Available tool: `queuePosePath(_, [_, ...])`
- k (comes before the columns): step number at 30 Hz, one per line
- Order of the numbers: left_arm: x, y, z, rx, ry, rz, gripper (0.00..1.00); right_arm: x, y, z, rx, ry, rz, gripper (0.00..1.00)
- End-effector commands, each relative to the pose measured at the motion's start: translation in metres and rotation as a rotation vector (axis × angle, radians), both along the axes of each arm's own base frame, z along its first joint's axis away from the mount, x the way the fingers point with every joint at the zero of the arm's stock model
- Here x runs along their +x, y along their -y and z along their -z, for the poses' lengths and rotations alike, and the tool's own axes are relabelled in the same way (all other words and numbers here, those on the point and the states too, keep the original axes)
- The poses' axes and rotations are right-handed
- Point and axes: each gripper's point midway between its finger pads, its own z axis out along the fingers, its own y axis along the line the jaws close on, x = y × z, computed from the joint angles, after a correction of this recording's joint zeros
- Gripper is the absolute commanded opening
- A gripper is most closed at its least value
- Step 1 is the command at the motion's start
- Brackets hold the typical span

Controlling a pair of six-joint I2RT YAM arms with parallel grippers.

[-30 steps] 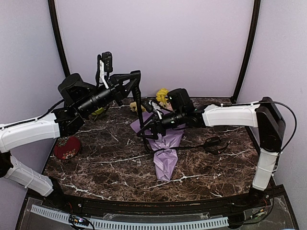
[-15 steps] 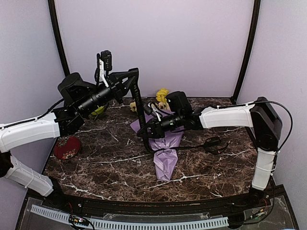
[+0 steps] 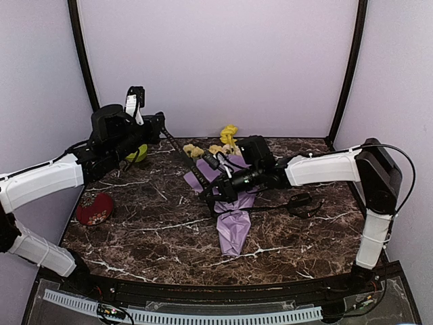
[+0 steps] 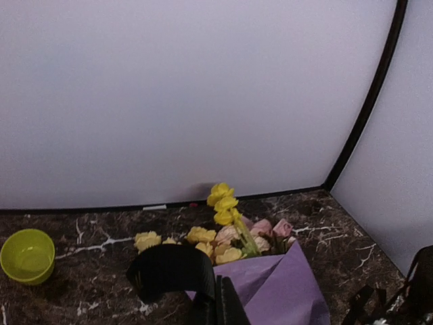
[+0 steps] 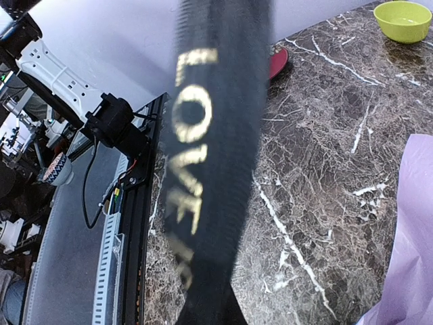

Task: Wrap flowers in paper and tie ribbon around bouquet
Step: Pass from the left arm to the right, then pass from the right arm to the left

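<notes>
Top external: bouquet lies well inside table edges

Black ribbon slanting to lilac bouquet

Lit brightly and evenly, with only soft, faint shadows under the arms on the marbled worktop and beside the green bowl. Sharp throughout from overhead. Blurred heavily on the right wrist camera, with the ribbon close against the lens and its lettering smeared; crisper on the stone behind. Bowed at the edges, curving the black corner post.
</notes>
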Motion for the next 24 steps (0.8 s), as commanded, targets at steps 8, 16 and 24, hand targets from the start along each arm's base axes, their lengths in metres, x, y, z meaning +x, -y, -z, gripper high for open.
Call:
queuePosePath(8, [-0.039, -0.019, 0.225, 0.241, -0.541, -0.035, 0.65, -0.013, 0.014, -0.031, 0.012, 0.062, -0.031, 0.0])
queuePosePath(16, [-0.086, 0.034, 0.186, 0.408, -0.122, 0.334, 0.67, -0.009, 0.012, -0.031, -0.005, 0.07, -0.029, 0.0])
queuePosePath(24, [-0.125, 0.098, 0.193, 0.339, 0.095, 0.728, 0.81, -0.005, 0.013, -0.033, 0.003, 0.067, -0.005, 0.0])
